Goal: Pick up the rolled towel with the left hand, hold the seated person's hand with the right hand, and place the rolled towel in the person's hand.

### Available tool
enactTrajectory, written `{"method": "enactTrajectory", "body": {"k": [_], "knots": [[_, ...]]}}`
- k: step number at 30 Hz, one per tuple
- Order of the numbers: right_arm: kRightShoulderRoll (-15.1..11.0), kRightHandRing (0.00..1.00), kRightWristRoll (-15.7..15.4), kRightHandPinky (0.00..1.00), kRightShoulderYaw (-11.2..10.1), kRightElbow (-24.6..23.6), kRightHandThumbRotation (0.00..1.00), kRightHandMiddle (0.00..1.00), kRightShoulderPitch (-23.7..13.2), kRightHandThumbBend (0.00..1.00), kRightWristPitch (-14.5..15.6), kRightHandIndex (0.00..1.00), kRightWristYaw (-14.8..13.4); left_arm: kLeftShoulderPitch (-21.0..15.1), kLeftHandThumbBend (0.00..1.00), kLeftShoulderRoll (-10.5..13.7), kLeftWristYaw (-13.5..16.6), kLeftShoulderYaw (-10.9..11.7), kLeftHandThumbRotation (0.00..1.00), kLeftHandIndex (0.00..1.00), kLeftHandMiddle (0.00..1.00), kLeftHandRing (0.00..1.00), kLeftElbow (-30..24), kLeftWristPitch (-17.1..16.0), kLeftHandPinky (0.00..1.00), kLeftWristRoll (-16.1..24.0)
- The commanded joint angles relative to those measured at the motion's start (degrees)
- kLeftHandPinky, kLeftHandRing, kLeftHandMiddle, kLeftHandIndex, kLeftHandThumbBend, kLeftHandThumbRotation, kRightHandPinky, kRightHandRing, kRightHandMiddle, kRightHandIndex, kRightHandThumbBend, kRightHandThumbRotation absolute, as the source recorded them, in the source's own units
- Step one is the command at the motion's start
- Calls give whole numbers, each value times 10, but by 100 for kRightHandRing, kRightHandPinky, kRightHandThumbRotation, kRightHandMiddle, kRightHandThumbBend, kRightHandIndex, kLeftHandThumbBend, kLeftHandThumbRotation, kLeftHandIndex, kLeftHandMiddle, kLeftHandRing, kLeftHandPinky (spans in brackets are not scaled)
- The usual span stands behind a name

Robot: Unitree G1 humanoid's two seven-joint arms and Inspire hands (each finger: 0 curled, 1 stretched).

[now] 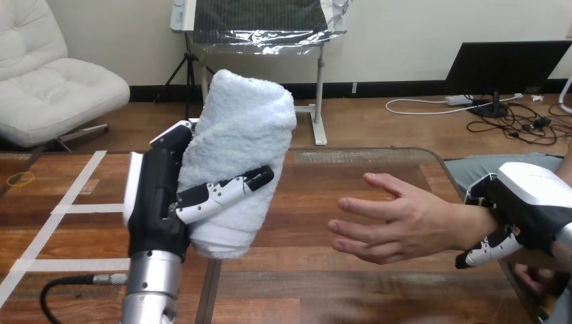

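A white rolled towel [239,158] stands nearly upright above the table, raised at the view's left of centre. My left hand [158,202] is shut on it, thumb across its front and fingers behind. The person's hand [391,219] reaches in from the right, palm turned toward the towel, fingers spread, held above the table. My right hand [523,206] is at the person's wrist, fingers curled round it from behind and below. A gap of bare table separates the towel from the person's fingertips.
The wooden table [324,283] runs across the view, with white tape lines [67,202] at its left part. Its far edge [364,152] lies just behind the towel.
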Motion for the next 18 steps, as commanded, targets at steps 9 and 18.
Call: {"method": "enactTrajectory", "body": {"k": [9, 18], "knots": [[28, 33, 11, 27, 2, -25, 16, 39, -15, 84, 17, 42, 11, -93, 50, -26, 15, -15, 0, 37, 30, 24, 91, -72, 18, 9], [35, 32, 11, 26, 7, -40, 16, 39, -21, 83, 30, 42, 23, -135, 52, -44, 9, -18, 0, 39, 34, 27, 185, -130, 22, -10]]}}
